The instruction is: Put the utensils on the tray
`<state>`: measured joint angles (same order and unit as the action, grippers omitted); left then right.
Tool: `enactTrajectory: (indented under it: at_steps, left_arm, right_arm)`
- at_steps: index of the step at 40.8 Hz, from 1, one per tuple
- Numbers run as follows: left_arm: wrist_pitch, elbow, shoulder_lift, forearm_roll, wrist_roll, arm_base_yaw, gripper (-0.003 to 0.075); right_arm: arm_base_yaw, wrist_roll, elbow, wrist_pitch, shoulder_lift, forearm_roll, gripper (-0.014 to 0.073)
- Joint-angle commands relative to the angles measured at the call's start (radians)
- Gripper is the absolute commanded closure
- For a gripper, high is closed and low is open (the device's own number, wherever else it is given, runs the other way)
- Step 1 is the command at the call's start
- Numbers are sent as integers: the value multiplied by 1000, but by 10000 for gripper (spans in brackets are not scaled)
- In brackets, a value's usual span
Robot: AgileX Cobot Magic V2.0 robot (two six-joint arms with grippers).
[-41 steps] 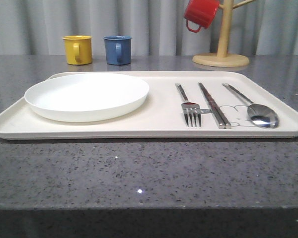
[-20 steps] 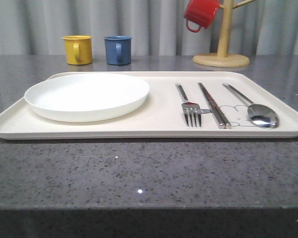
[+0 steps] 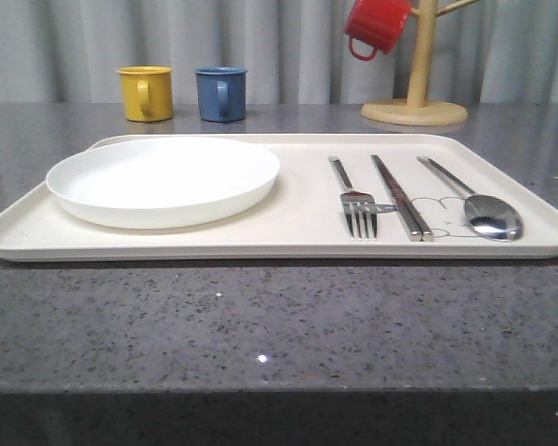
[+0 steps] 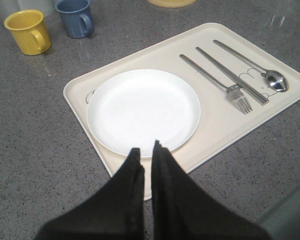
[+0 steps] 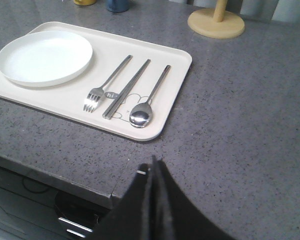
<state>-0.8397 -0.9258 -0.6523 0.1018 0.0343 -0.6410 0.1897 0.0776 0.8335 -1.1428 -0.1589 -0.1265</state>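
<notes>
Fork (image 3: 357, 206), chopsticks (image 3: 402, 199), spoon (image 3: 488, 215) lie side by side at tray's (image 3: 19, 232) right end — looks finished. Left gripper (image 4: 145, 148) nearly closed, right gripper (image 5: 152, 162) closed, both empty — best kept clear.

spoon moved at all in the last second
No. In the front view the spoon lies at the same spot beside the chopsticks on the tray.

A small "hi~" bubble printed on the tray (image 5: 166, 90), between fork (image 5: 106, 85) and chopsticks (image 5: 126, 89)
</notes>
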Motion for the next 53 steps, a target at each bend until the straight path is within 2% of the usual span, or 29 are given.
enactTrajectory:
  at_steps: [1, 19, 24, 30, 42, 46, 53]
  left_arm:
    - [72, -25, -3, 3, 8, -5, 738]
    - [72, -25, -3, 3, 8, -5, 738]
    - [190, 52, 33, 11, 8, 0, 738]
    - [431, 240, 115, 38, 8, 93, 738]
    - [853, 650, 395, 70, 8, 395, 738]
    - [907, 754, 489, 70, 8, 480, 738]
    - [921, 868, 624, 36, 8, 594, 738]
  right_arm:
    - [-3, 5, 18, 78, -21, 8, 715]
    - [-3, 5, 18, 77, -21, 8, 715]
    - [-3, 5, 17, 76, -21, 7, 715]
    - [-2, 5, 17, 76, -21, 8, 715]
    - [-2, 5, 17, 75, -21, 8, 715]
    - [-2, 5, 17, 75, -21, 8, 715]
    - [-2, 5, 17, 75, -21, 8, 715]
